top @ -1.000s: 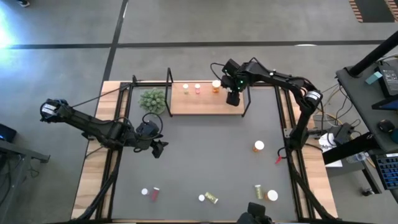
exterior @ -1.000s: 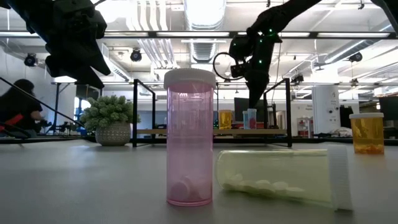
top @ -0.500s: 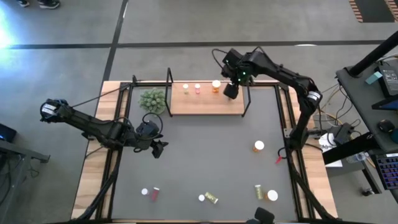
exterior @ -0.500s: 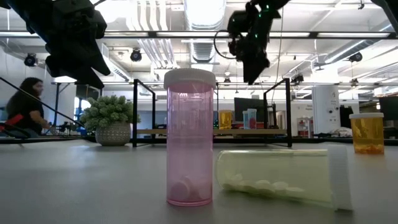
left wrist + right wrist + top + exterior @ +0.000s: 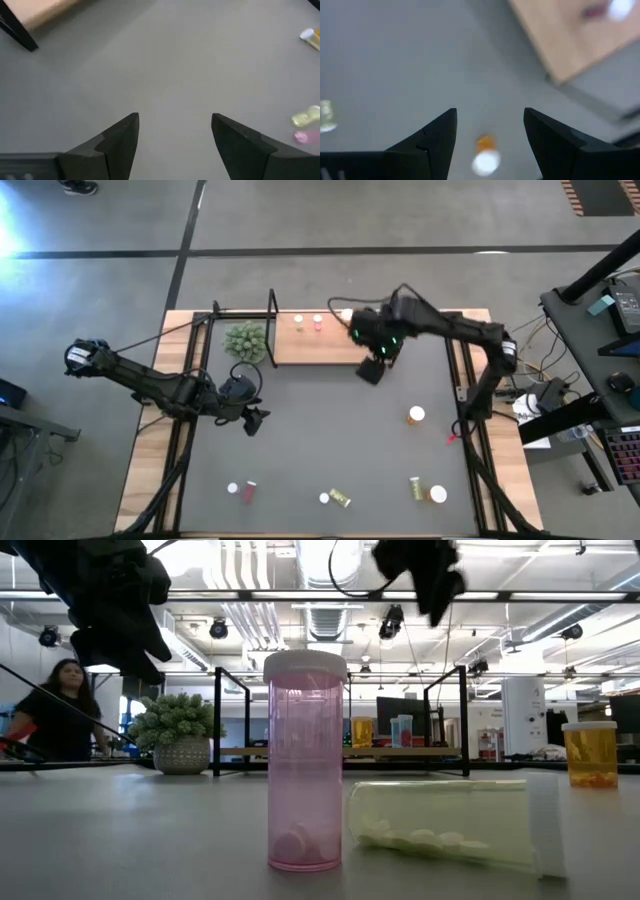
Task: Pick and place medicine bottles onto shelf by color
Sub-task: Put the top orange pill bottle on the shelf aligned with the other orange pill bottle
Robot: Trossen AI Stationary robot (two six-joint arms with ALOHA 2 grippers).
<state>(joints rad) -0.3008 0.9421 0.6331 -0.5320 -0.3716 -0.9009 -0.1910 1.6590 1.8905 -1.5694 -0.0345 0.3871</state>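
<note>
Right gripper hangs empty, fingers apart, over the grey mat just off the shelf — where five bottles stand; an orange bottle waits nearby. Left gripper hovers open.

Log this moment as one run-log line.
right gripper: open, empty, above mat off shelf corner | left gripper: open, waiting mid-left | orange bottle: upright on mat
</note>
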